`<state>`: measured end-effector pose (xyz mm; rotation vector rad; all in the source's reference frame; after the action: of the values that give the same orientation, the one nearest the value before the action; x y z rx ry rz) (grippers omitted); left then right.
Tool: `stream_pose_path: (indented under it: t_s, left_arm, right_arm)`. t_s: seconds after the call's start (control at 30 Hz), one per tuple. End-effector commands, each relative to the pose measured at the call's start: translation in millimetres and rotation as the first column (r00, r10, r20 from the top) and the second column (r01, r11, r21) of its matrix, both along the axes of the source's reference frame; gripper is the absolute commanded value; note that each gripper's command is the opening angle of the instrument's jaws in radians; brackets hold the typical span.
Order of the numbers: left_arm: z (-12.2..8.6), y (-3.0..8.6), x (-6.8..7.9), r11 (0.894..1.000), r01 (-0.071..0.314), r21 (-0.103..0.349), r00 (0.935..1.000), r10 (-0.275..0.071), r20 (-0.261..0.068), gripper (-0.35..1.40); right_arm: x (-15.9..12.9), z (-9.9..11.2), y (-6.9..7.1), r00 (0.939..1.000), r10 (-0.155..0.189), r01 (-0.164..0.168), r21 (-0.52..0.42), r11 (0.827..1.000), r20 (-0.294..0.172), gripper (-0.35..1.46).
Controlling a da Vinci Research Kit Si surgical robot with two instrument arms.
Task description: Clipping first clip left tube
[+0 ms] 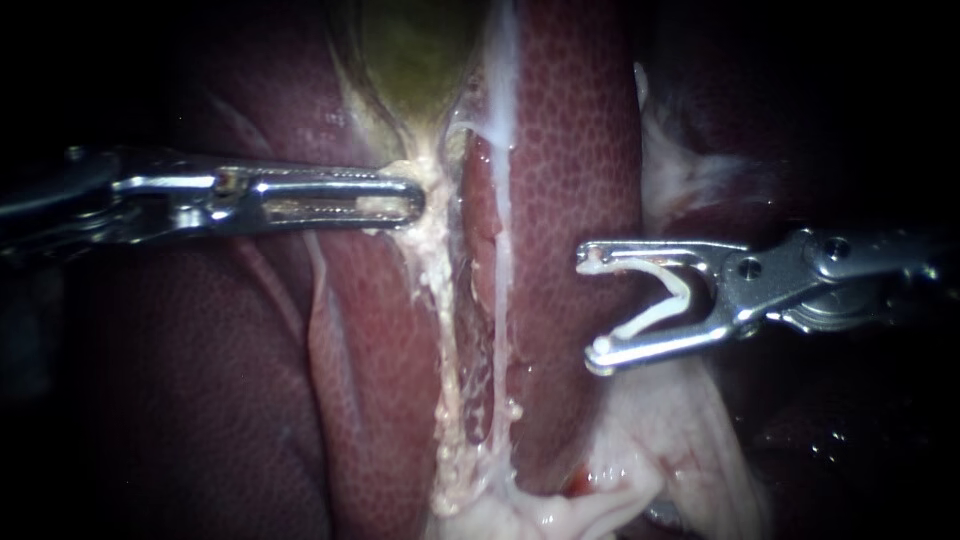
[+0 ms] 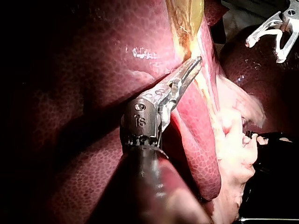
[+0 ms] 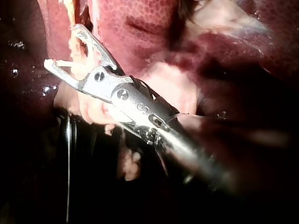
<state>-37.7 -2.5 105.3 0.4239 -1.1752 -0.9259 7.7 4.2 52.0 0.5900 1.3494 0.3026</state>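
Observation:
The greenish gallbladder [image 1: 420, 50] narrows down into two pale strands running over the liver [image 1: 580, 150]. The left tube [image 1: 440, 300] is lumpy and fatty, and the right tube [image 1: 502, 250] is thin and white. My left instrument [image 1: 400, 202] has its jaws shut on tissue at the gallbladder's neck, where the left tube begins; the left wrist view shows the same grip [image 2: 194, 65]. My right instrument [image 1: 597, 305] holds a white V-shaped clip [image 1: 660, 295] between jaws standing wide apart. It hangs to the right of both tubes and touches neither.
Pale, fatty tissue [image 1: 680, 440] spreads below my right instrument, with a small red spot near the lower ends of the tubes. Dark liver lobes [image 1: 200, 400] lie on the left.

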Motion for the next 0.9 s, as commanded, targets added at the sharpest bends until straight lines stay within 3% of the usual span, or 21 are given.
stream_pose_path:
  t_s: [0.03,0.2,0.3,0.9]
  left_arm:
    - [-0.5,0.3,0.4,1.0,0.006,0.002,1.0,-0.006,0.003,-0.35]
    - [-3.1,1.3,2.5,0.999,0.035,-0.003,0.9993,-0.035,0.014,-0.35]
    - [-4.1,1.3,3.2,0.999,0.041,-0.008,0.9991,-0.041,0.013,-0.35]
    - [-4.4,0.9,3.8,0.999,0.046,-0.011,0.9988,-0.046,0.015,-0.35]
  right_arm:
    - [0.0,0.0,0.0,1.0,0.0,0.0,0.0,1.0,0.0,0.6]
    - [0.1,0.0,0.0,1.0,0.0,0.0,0.0,1.0,0.0,0.6]
    - [0.1,0.0,0.0,1.0,0.001,-0.001,0.0,1.0,0.0,0.6]
    - [1.7,0.9,-0.3,0.9999,0.009,-0.009,-0.006,1.0,0.007,0.6]
